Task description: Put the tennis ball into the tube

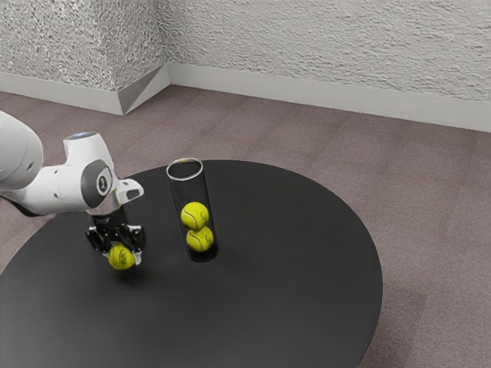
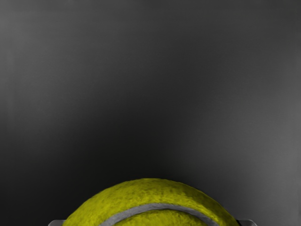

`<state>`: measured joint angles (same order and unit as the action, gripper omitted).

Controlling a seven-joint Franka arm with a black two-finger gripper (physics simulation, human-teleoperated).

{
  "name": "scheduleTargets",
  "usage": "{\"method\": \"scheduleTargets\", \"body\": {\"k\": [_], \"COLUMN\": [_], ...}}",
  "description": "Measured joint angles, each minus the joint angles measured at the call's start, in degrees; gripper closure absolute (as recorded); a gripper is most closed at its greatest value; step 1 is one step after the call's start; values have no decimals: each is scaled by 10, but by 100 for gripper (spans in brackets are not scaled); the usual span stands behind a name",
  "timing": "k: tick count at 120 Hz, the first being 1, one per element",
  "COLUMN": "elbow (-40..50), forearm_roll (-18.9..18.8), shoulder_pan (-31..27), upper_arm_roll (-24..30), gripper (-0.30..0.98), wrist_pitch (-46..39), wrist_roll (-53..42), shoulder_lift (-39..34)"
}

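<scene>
Fingers (image 1: 138,258): parted ball-wide, gripping both sides
Ball (image 1: 121,257): grasped; transfer, insertion, release remain
Tube (image 1: 187,192): two balls (image 1: 195,215) inside

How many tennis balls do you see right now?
3. One held ball is between the fingers of the hand. The other two are stacked inside the clear tube: an upper ball and a lower ball beneath it.

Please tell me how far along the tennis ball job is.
The grasp looks done: my gripper is shut on the tennis ball, outside the tube. Two other balls already sit inside. Left: carrying mine across and releasing it in there.
</scene>
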<state>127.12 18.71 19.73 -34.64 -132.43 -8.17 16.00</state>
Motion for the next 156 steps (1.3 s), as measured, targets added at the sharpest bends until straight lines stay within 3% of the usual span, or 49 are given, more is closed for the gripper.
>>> {"method": "scheduleTargets", "body": {"k": [14, 42, 76, 124, 156], "elbow": [-25, -104, -180, -219, -237], "forearm_roll": [-38, -177, -296, -368, -378], "shoulder_pan": [2, 9, 10, 40, 56], "upper_arm_roll": [-7, 2, 44, 66, 75], "gripper": [30, 32, 32, 33, 30], "wrist_pitch": [5, 64, 160, 208, 179], "wrist_roll": [6, 45, 106, 172, 179], "shoulder_lift": [-21, -95, -155, -159, -136]}}
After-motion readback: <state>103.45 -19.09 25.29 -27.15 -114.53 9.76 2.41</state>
